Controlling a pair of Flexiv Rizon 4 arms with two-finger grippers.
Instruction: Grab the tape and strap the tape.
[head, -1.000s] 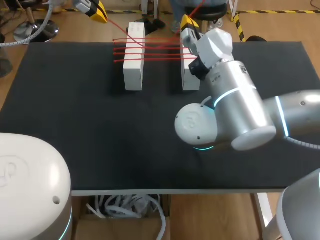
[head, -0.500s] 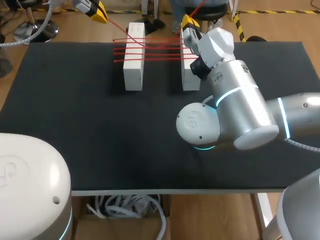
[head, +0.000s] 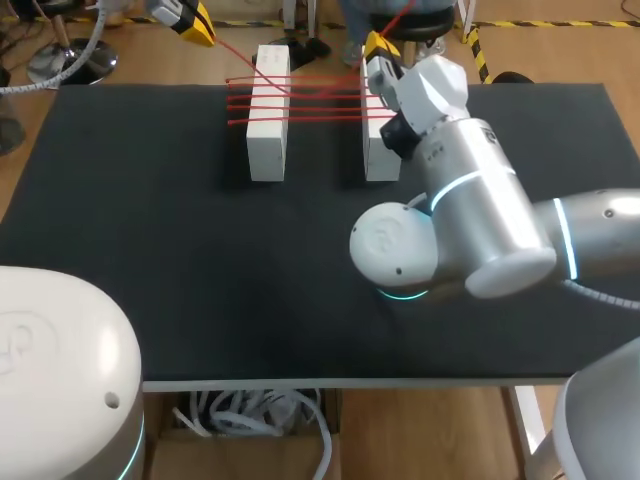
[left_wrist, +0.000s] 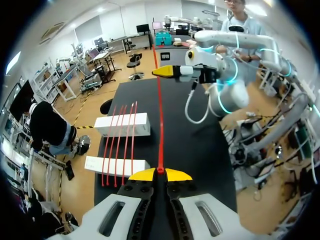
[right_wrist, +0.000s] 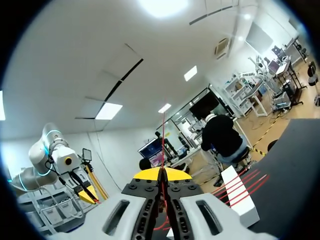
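Two white blocks, left (head: 268, 112) and right (head: 381, 150), stand at the table's far side, with red tape (head: 320, 98) strung across them in several strands. My left gripper (head: 197, 23) hovers beyond the left block, shut on the red tape (left_wrist: 160, 125). That strand runs straight ahead from my left gripper (left_wrist: 160, 173) to my right gripper (left_wrist: 172, 71). My right gripper (head: 376, 47) is above the right block's far end, shut on the tape (right_wrist: 163, 142). In the right wrist view my right gripper (right_wrist: 161, 174) points upward, with a block (right_wrist: 239, 195) and my left gripper (right_wrist: 88, 194) off to either side of it.
The black table (head: 150, 250) stretches wide in front of the blocks. My right arm's bulky elbow (head: 450, 235) hangs over the table's right middle, close in front of the right block.
My right arm's elbow has shifted slightly. Both grippers and the tape stay where they were.
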